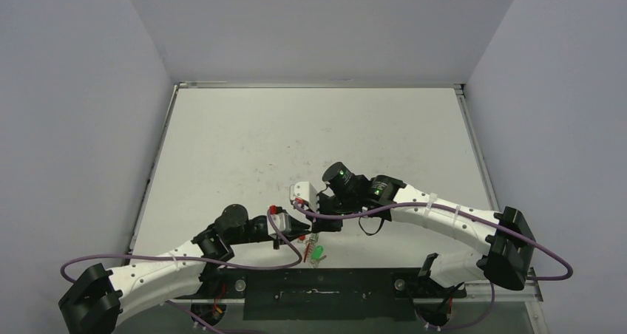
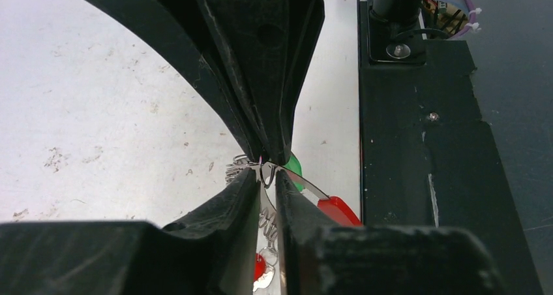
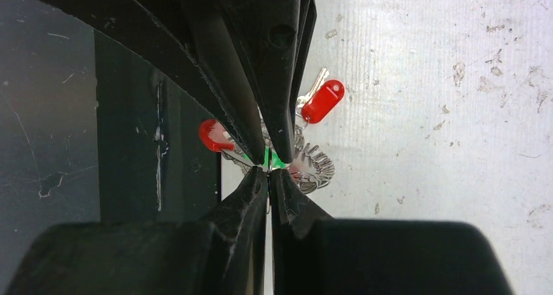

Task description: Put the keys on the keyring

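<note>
Keys (image 1: 316,254), silvery with red and green plastic, are seemingly not yet hanging on the large coiled-metal, red-sleeved keyring (image 3: 316,166); right tool (image 3: 269,172) is clenching one, left tool (image 2: 268,174) is pinching the keyring.

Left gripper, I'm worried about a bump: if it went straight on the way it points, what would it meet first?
Probably the thin wire loop right at the left gripper's tips, then at once the right gripper, which points back at it, tip to tip. Depth between them is hard to judge.
</note>
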Tool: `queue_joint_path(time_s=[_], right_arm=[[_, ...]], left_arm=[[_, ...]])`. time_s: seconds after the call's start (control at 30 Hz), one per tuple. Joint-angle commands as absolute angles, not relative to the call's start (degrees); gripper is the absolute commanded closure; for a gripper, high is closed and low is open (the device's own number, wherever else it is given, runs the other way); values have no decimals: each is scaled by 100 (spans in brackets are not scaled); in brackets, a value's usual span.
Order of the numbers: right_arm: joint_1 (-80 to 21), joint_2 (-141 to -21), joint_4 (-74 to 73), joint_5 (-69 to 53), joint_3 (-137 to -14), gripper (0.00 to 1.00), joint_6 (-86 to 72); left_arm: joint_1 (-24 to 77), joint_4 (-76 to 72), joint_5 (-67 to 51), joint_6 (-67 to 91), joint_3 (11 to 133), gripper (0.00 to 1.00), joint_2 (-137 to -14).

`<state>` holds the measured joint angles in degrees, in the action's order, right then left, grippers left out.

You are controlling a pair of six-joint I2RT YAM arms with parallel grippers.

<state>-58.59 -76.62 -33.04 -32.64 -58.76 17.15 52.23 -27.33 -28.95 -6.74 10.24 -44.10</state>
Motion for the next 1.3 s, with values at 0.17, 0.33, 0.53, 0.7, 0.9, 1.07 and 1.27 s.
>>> queue_joint_path(time_s=[0.17, 0.33, 0.53, 0.7, 0.9, 1.07, 1.27], right_arm=[[-5933, -7670, -3080, -3278, -6074, 100, 1703], [-5933, -7603, -2999, -3301, -6014, 100, 1757], [-5935, -7599, -2938, -3364, -5999, 100, 1751], [-5934, -7605, -2918, -3366, -5979, 100, 1764], [-5858, -7364, -2640, -3192, -5729, 73, 1717], [-5609, -6654, -1776, -3234, -5074, 42, 1621], [-5533, -5871, -878, -3863, -4228, 42, 2029]], left_arm=[[5287, -3104, -2938, -791, 1317, 100, -4627], [5290, -3118, -2914, -804, 1351, 96, -4665], [5352, -3233, -2831, -800, 1375, 89, -4732], [5387, -3228, -2836, -815, 1398, 98, -4835], [5392, -3238, -2747, -780, 1258, 100, -4667], [5403, -3567, -2555, -661, 933, 100, -4290], [5421, -4288, -2618, -591, 536, 100, -3944]])
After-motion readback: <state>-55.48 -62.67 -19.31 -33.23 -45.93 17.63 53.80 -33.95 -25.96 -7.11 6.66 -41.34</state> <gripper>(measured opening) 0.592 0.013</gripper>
